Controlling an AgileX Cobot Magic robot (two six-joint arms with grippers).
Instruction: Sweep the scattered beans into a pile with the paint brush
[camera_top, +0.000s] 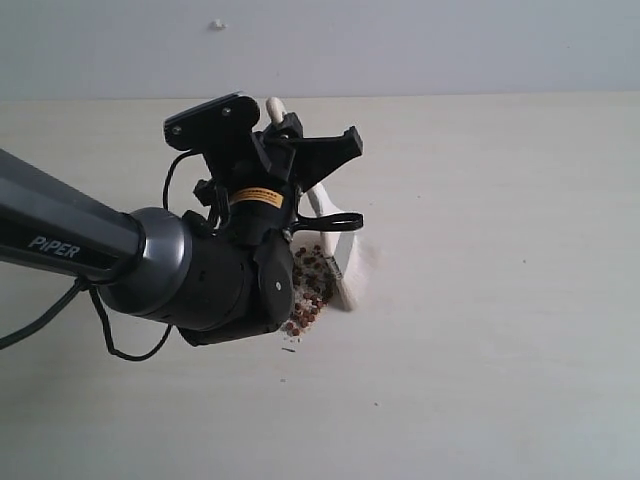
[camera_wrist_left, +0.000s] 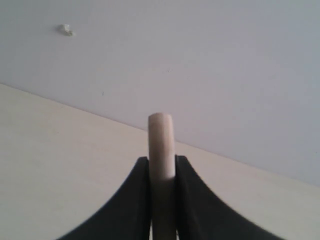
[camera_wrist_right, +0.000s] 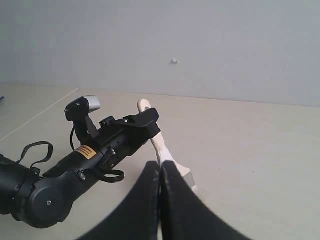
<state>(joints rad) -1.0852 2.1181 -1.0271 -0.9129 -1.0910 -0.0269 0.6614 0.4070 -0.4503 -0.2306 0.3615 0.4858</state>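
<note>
I have the left tool (camera_wrist_left: 162, 200) clamped on the paint brush (camera_top: 341, 260) handle, bristles down on the tabletop (camera_top: 500, 320) to wall in the beans (camera_top: 310, 288), which lie bunched just beside them. Right tool (camera_wrist_right: 160, 200): pressed together, empty, standing clear.

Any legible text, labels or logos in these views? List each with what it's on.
"PIPER": on the grey link of the left arm.
Yellow sticker on that arm's wrist: print too small to read in both the exterior and right wrist views.
No other text visible.
</note>
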